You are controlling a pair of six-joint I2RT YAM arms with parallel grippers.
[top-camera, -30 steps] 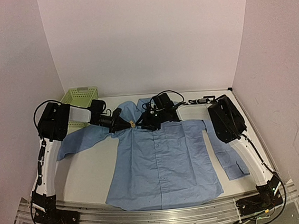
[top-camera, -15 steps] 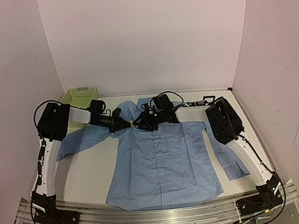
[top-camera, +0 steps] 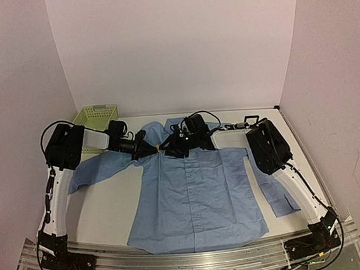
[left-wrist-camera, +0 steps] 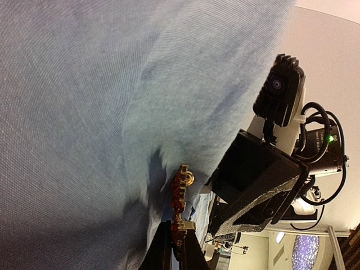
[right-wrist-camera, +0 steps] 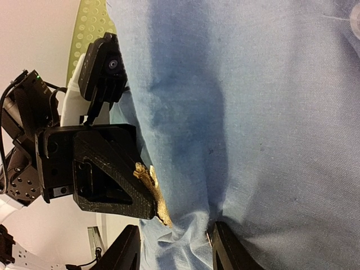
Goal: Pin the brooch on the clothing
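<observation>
The light blue shirt [top-camera: 195, 191] lies flat on the table with its collar at the far side. My left gripper [top-camera: 154, 149] is at the collar area, shut on the brooch [left-wrist-camera: 181, 194], a small orange-red and gold ornament held edge-on against the cloth [left-wrist-camera: 101, 101]. My left gripper's [left-wrist-camera: 179, 232] jaws clamp the brooch's lower end. My right gripper [top-camera: 168, 149] faces it from the right, almost touching. In the right wrist view my right gripper [right-wrist-camera: 174, 229] is open, its fingers straddling a puckered fold of shirt [right-wrist-camera: 253, 112], with the brooch's gold back [right-wrist-camera: 156, 194] just beyond.
A green mesh basket [top-camera: 96, 116] stands at the back left, behind my left arm. A small black square frame at the back right is part of my right arm, beside the shirt's shoulder. The shirt's sleeves spread to both sides. White walls close in the table.
My right arm has shifted slightly left, bringing its gripper closer to my left gripper and the brooch. My left arm has stayed in place.
</observation>
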